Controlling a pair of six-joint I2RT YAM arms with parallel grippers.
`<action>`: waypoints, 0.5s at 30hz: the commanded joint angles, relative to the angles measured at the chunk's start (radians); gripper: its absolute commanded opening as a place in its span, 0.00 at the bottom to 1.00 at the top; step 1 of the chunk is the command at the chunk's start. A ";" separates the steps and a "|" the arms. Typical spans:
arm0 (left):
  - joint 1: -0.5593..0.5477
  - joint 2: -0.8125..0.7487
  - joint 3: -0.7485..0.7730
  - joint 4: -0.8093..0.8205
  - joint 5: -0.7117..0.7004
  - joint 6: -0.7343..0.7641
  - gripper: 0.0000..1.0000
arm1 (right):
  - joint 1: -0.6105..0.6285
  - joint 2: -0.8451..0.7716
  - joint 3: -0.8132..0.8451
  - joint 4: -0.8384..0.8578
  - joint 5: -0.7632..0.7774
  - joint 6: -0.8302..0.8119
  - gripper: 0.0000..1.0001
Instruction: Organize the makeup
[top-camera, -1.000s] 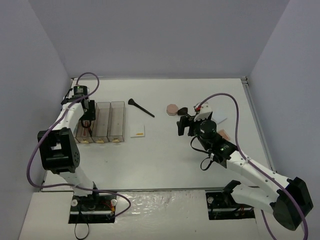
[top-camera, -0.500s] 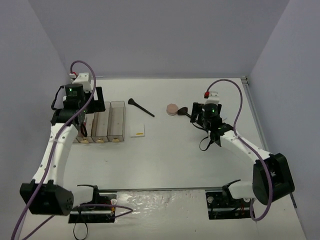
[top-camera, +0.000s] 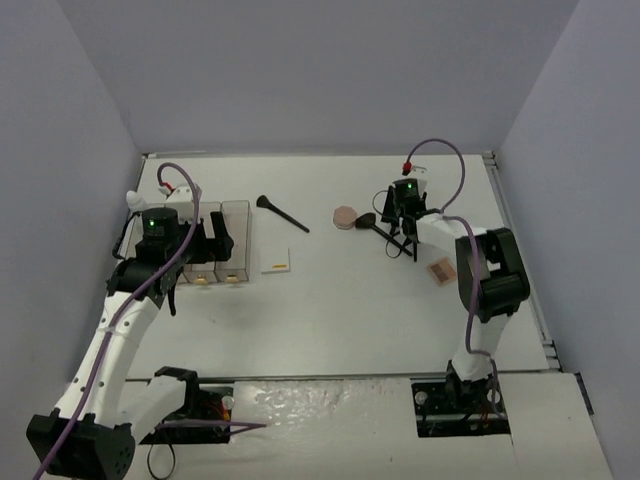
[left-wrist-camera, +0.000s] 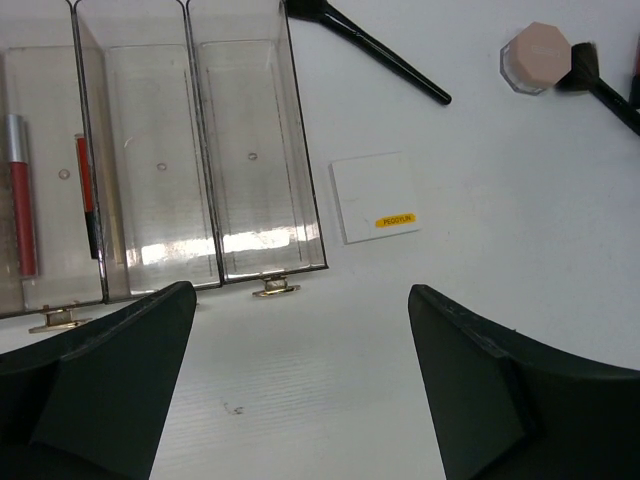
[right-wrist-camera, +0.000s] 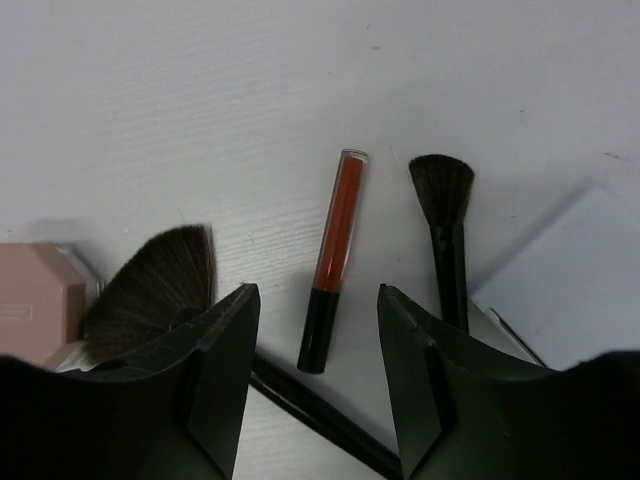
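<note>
Top view: the left hand (top-camera: 215, 242) has risen higher over the bins (top-camera: 237, 225) and shifted a little to the right; the right hand (top-camera: 398, 222) has reached out to the cluster beside the pink compact (top-camera: 345, 217)

Left wrist: hand released and empty. Two red tubes (left-wrist-camera: 20, 195) lie in the leftmost bin, so the drop looks done. White pad (left-wrist-camera: 375, 197) waits just beside the bins

Right wrist: hand part-closed astride a red tube (right-wrist-camera: 335, 250) lying on the desk (right-wrist-camera: 200, 100), not yet touching it; probably the next pick
</note>
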 joint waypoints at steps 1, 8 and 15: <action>0.017 -0.024 0.043 0.068 0.041 -0.028 0.86 | -0.004 0.091 0.096 0.031 0.001 0.067 0.46; 0.099 -0.020 0.019 0.120 0.135 -0.077 0.86 | -0.004 0.138 0.111 0.019 0.027 0.076 0.38; 0.107 -0.017 0.012 0.143 0.166 -0.089 0.87 | -0.004 0.140 0.119 0.017 0.037 0.052 0.02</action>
